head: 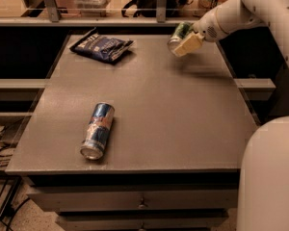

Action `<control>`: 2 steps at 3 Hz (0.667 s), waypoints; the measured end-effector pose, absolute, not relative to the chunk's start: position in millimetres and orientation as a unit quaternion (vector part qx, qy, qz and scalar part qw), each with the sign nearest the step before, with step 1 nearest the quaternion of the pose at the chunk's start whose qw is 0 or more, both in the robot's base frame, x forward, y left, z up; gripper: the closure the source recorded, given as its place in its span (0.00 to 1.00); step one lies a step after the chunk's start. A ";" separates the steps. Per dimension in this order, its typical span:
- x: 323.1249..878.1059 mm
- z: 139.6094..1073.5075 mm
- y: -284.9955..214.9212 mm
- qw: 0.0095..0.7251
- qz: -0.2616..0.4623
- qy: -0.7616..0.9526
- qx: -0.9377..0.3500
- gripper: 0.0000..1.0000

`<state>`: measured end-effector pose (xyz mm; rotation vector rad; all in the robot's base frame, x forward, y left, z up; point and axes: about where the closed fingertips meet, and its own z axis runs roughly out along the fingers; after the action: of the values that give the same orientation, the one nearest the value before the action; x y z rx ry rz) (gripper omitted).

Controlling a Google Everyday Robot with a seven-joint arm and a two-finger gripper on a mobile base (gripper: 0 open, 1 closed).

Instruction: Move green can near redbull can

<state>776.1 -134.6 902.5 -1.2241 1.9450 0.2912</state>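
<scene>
The redbull can, blue and silver with a red mark, lies on its side on the grey table near the front left. The green can is held tilted in the air above the table's far right part. My gripper is shut on the green can; its cream fingers clamp the can from below and behind. The white arm reaches in from the upper right.
A dark blue chip bag lies at the table's far left. The robot's white body fills the lower right. A shelf with clutter runs behind the table. Drawers sit under the table's front edge.
</scene>
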 end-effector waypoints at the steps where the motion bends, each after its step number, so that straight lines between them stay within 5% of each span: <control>1: 740.6 936.1 -124.1 0.398 0.100 0.747 -0.523 1.00; 2: 685.3 954.4 -116.4 0.355 0.080 0.728 -0.581 1.00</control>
<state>685.3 -116.4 954.4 -1.5018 1.8802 0.2073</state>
